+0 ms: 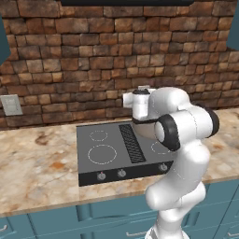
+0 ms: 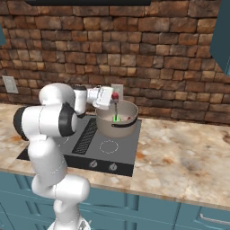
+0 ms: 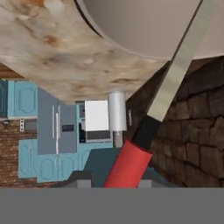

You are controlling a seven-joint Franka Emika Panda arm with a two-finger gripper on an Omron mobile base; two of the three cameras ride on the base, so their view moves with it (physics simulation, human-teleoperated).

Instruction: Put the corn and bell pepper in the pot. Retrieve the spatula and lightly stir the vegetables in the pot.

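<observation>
Claw (image 2: 115, 97) above the pot (image 2: 117, 120) at the far right of the cooktop (image 2: 83, 143), spatula (image 2: 116, 107) upright at its tips reaching down into the pot, whether the claw grips cannot be told

Matt metal pot (image 2: 117, 120), rough brick wall (image 2: 148, 54)

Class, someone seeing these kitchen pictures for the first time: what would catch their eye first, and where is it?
The big white robot arm dominates the foreground, reaching over the dark cooktop. On the cooktop sits the grey pot, with the red-handled spatula standing in it at the gripper. Behind runs a red-brown brick wall.
</observation>
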